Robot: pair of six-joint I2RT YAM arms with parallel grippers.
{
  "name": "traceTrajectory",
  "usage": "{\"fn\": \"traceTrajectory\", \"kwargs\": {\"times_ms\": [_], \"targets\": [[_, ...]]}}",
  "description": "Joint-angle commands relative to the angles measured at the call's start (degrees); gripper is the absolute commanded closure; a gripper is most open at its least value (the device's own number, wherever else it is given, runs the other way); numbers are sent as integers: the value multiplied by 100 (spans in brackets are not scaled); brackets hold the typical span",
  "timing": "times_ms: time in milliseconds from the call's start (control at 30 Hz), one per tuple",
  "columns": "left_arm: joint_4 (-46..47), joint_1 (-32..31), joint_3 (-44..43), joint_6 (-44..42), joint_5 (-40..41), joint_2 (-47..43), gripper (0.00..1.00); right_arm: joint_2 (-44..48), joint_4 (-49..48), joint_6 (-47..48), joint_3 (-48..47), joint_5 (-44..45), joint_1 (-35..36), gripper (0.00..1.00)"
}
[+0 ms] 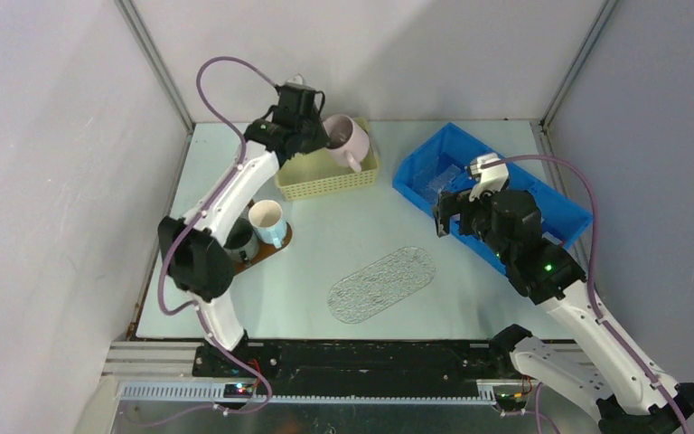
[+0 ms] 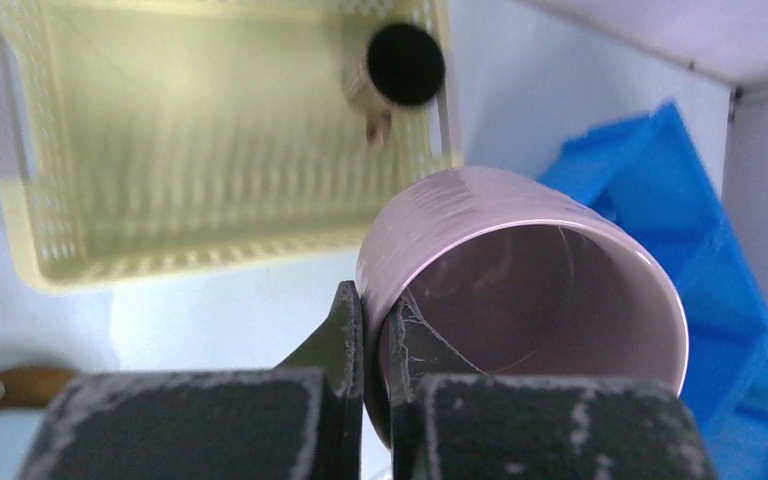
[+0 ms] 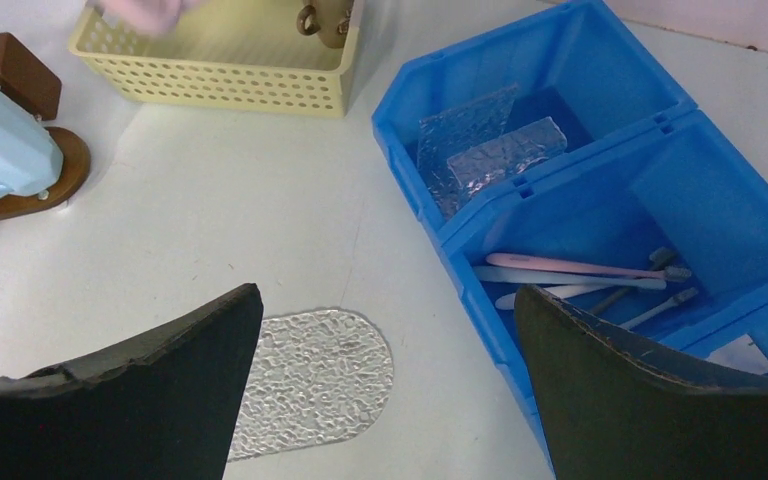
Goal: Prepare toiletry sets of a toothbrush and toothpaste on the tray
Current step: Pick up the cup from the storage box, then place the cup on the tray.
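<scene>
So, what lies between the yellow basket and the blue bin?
Nothing: only bare table between the basket and the bin, as the top view shows.

1. The left arm (image 1: pixel 235 185) is showing white shells on its long links and bulky black housings at its joints.
2. A mauve cable (image 1: pixel 233 60) is running along it in loose loops.
3. The right arm (image 1: pixel 601 330) is wearing the same white links and black joints, with a small green light (image 1: pixel 548 268) glowing on one housing and a white block (image 1: pixel 488 168) sitting at the wrist.
4. A second mauve cable (image 1: pixel 588 194) is trailing along that arm.
5. The left gripper (image 2: pixel 375 305) is showing flat black fingers (image 2: pixel 343 335) and matte black blocks flecked with grey scuffs.
6. The right gripper (image 3: pixel 385 295) is showing broad, matte black fingers (image 3: pixel 150 400) with curved edges.
</scene>
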State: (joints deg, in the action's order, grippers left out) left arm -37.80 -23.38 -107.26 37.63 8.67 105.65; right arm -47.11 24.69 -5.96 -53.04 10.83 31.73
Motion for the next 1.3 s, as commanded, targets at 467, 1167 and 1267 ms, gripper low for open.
{"fn": "traceTrajectory", "kwargs": {"times_ms": [467,1167,1267], "targets": [[1006,-2290,3209,903,274,-1723,99,-227,851,-1141,-250,30,23,1],[1444,-3625,4324,1442,1291,-1321,92,-1351,1143,-2664,158,185,1240,4],[1514,-3700,4441,1495,1305,-1324,87,-1323,992,-2923,340,178,1282,6]]}}
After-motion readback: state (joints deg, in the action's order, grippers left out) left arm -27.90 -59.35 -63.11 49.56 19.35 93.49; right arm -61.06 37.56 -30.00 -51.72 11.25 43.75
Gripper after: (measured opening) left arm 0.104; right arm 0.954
